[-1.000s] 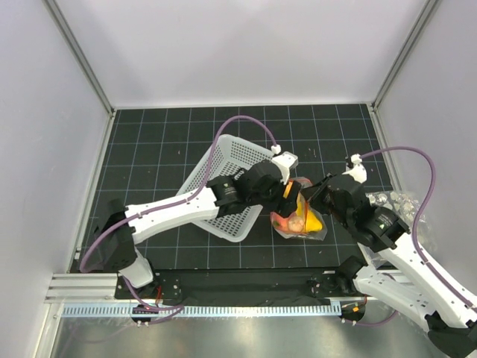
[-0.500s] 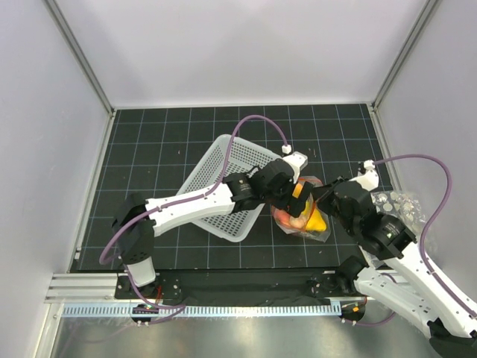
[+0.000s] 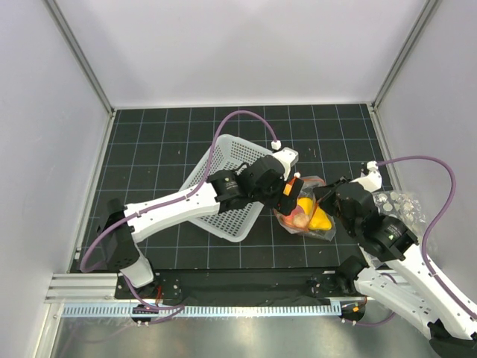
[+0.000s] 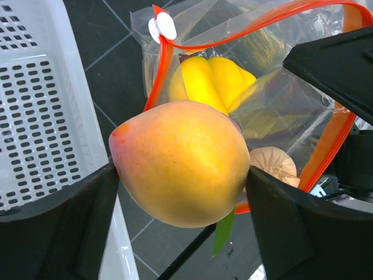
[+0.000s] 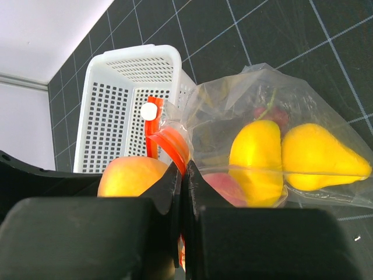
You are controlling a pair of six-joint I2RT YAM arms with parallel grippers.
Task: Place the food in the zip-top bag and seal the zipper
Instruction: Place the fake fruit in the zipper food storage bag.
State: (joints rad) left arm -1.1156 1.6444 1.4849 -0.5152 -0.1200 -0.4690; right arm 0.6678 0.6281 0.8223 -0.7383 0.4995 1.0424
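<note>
Left hand (image 4: 182,195) is gripping the blushed orange-yellow peach (image 4: 180,157) between both fingers, holding it right at the open mouth of the zip-top bag (image 5: 280,105). The red-orange zipper (image 4: 233,32) is looping wide behind it, its white slider tab (image 4: 162,26) sitting at the corner nearest the white basket (image 4: 41,116). Right hand (image 5: 182,175) is clenching on the zipper strip at the bag's near edge, while a yellow pear (image 5: 326,157), a yellow-orange piece (image 5: 253,154) and a peach-coloured ball (image 4: 273,165) are lying inside the bag on the dark gridded bench (image 3: 149,149) — a dark red shape (image 5: 269,114) behind them is possibly the grapes, blurred by the plastic.
</note>
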